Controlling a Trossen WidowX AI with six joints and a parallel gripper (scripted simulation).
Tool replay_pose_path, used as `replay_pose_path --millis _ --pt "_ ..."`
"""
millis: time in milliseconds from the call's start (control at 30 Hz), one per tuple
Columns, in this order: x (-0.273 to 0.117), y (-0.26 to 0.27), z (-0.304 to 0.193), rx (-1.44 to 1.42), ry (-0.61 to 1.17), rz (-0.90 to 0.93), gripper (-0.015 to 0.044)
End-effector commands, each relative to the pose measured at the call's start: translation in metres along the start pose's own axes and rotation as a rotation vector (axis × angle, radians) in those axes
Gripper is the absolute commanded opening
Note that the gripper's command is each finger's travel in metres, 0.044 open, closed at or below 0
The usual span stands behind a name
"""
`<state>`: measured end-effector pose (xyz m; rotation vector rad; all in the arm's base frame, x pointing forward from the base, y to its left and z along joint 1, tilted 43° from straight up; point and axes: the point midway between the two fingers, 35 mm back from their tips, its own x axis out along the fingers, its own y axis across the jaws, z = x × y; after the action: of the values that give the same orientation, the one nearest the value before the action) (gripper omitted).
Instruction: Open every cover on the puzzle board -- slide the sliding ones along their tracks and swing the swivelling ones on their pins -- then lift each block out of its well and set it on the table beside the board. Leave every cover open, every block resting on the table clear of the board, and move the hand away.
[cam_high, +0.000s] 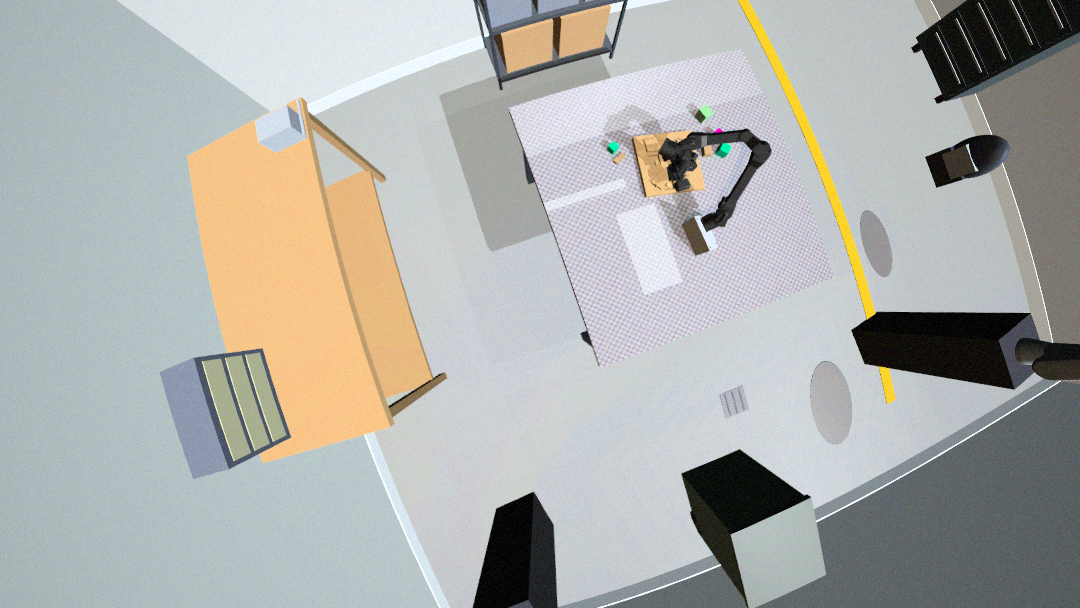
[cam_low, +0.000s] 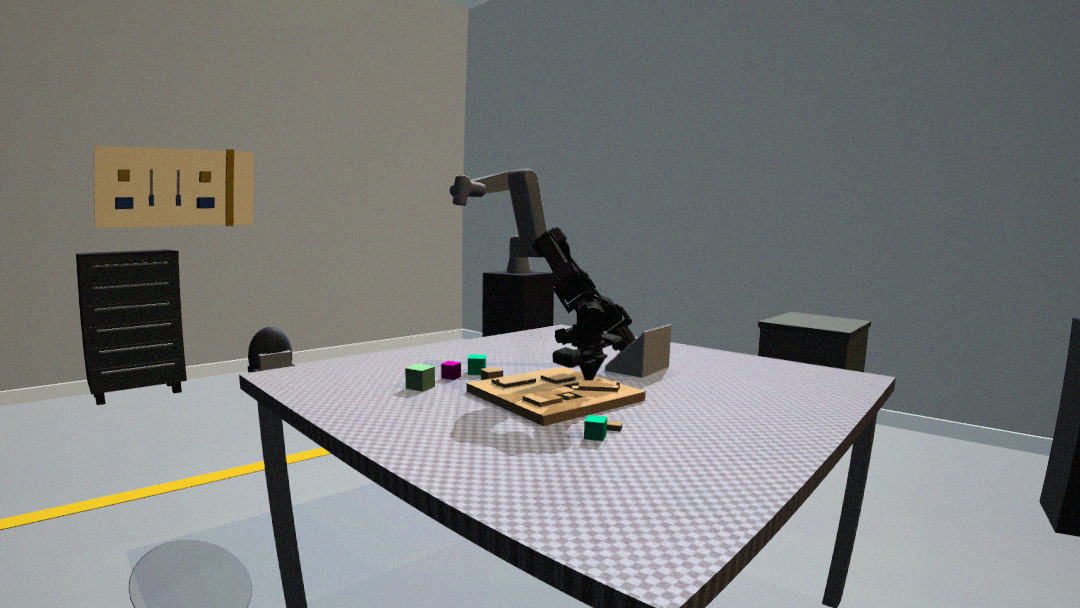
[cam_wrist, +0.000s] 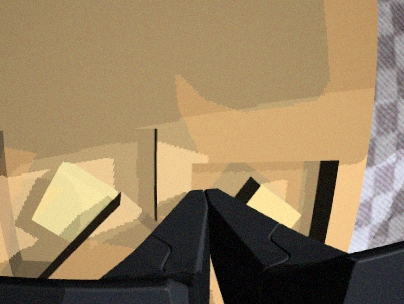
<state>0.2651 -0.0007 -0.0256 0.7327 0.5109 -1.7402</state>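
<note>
The closed, empty fingers (cam_high: 681, 183) (cam_low: 590, 375) are pointing down over the puzzle board (cam_high: 648, 185) (cam_low: 545, 415) (cam_wrist: 280, 135), a pale yellow block (cam_wrist: 278, 204) lying just beside them.

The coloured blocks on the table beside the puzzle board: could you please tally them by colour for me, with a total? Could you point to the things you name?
Light green block (cam_high: 704, 114) (cam_low: 419, 377): 1
Magenta block (cam_high: 718, 130) (cam_low: 451, 370): 1
Teal: 2, the near teal block (cam_high: 612, 147) (cam_low: 594, 428) and the far teal block (cam_high: 724, 150) (cam_low: 476, 364) in the exterior view
Total: 4
</note>
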Motion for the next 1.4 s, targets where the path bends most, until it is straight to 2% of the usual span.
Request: replay_pose_path --millis 0,1367 --pt "-0.003 0.008 -0.005 0.017 0.015 0.019 0.0" --pt "-0.016 0.048 -0.032 0.093 0.077 0.111 0.0"
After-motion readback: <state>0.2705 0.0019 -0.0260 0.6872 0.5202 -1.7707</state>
